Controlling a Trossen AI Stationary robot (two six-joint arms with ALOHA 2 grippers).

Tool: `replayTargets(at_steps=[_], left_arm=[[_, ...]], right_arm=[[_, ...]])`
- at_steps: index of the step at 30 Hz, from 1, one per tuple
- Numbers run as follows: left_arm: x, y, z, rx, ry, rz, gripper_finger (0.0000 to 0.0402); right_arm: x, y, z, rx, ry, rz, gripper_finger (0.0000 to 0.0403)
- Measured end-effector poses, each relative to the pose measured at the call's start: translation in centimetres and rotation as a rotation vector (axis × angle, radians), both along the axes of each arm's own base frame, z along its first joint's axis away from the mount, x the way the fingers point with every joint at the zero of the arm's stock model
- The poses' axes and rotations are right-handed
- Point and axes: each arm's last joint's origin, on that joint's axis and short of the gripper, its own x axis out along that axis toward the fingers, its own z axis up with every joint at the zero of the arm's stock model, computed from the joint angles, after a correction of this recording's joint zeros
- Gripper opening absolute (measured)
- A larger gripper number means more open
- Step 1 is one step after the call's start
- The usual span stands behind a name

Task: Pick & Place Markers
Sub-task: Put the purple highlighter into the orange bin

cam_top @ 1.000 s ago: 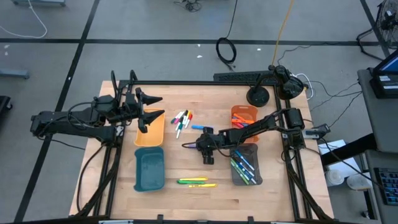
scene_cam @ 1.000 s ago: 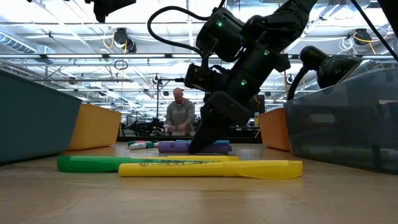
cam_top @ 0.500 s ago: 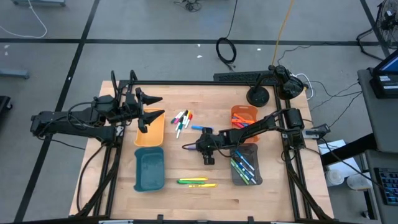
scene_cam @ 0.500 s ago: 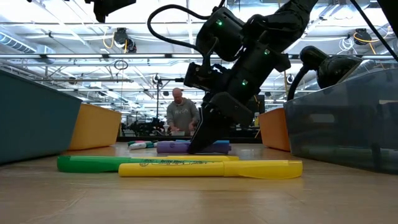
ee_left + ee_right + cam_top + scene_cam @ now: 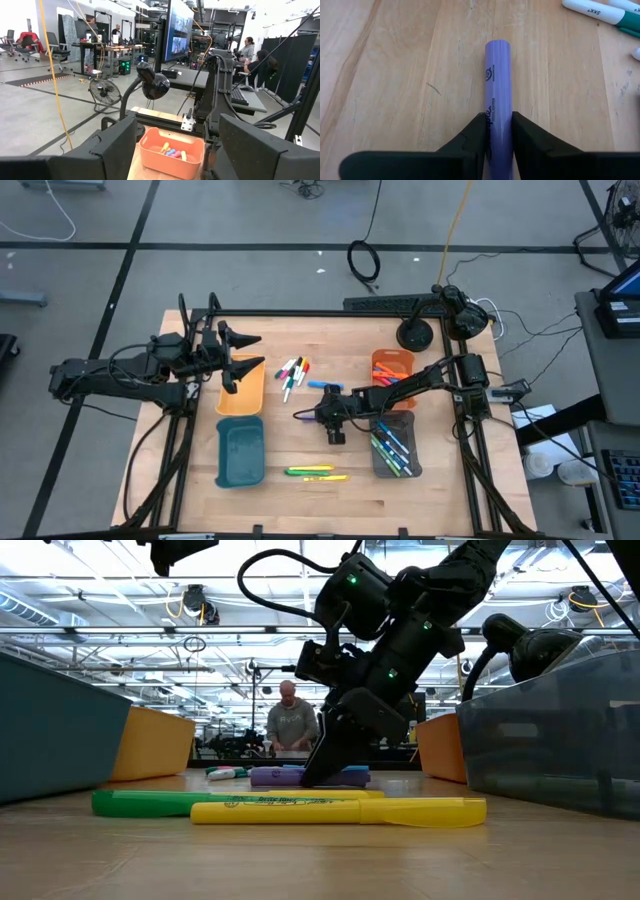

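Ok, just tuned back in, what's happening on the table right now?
The right gripper is down at mid-table with its fingers closed on a purple highlighter that lies on the wood. The left gripper waits open above the yellow tray. Some markers already sit in the orange tray and the grey tray. A cluster of thin pens and the green and yellow highlighters remain loose on the table.

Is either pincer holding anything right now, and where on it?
The right pincer is closed on the purple highlighter, gripping its barrel on both sides; it lies on the table. The left pincer is open, holding nothing.
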Motion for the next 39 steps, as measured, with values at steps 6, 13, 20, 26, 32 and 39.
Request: replayTargets(at_steps=[6, 13, 20, 26, 32, 39], left_arm=[[0.00, 0.00, 0.00, 0.000, 0.000, 0.000, 0.0282], [0.00, 0.00, 0.00, 0.000, 0.000, 0.000, 0.0282], [0.00, 0.00, 0.00, 0.000, 0.000, 0.000, 0.0282], [0.00, 0.00, 0.00, 0.000, 0.000, 0.000, 0.0282], [0.00, 0.00, 0.00, 0.000, 0.000, 0.000, 0.0282], [0.00, 0.00, 0.00, 0.000, 0.000, 0.000, 0.0282]], right_arm=[[0.00, 0.00, 0.00, 0.001, 0.000, 0.000, 0.0067], [0.01, 0.02, 0.01, 0.001, -0.001, 0.001, 0.0069], [0.01, 0.02, 0.01, 0.002, -0.001, 0.001, 0.0066], [0.03, 0.02, 0.05, 0.001, -0.002, 0.001, 0.0070], [-0.05, 0.03, 0.32, 0.001, -0.002, 0.001, 0.0066], [-0.22, 0.10, 0.93, 0.004, -0.007, 0.001, 0.0072]])
